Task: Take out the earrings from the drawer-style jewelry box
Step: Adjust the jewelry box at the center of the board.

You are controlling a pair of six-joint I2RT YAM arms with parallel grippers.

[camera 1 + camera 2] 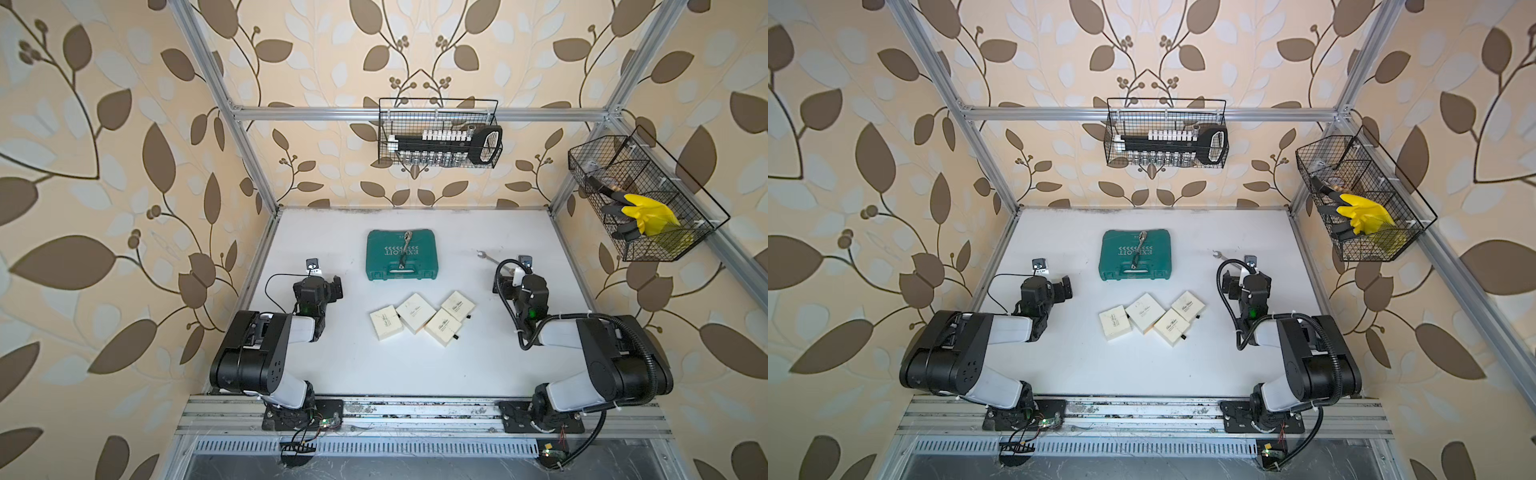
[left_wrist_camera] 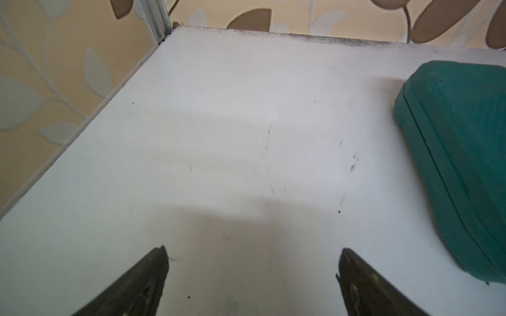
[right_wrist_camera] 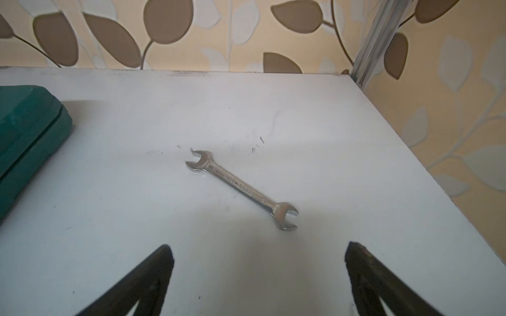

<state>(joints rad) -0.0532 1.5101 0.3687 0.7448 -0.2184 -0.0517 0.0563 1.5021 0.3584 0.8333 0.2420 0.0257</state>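
By the left edge of the table [image 1: 332, 365] my left tool [image 2: 253, 250] hangs above bare surface, its jaws spread wide with nothing between them. In the middle, toward the far edge, a closed green case [image 1: 399, 255] lies flat with a ratchet wrench [image 1: 404, 249] on its lid. Nearer to me, in both top views, four cream boxes [image 1: 415, 312] lie in a loose cluster, touching or just beside one another. All look shut, and small black tabs poke out of two of them. I can't see the earrings in any view. Toward the far right corner a small spanner [image 3: 241, 188] lies flat on the table. My right tool [image 3: 260, 245] hangs just short of it, also wide and holding nothing.
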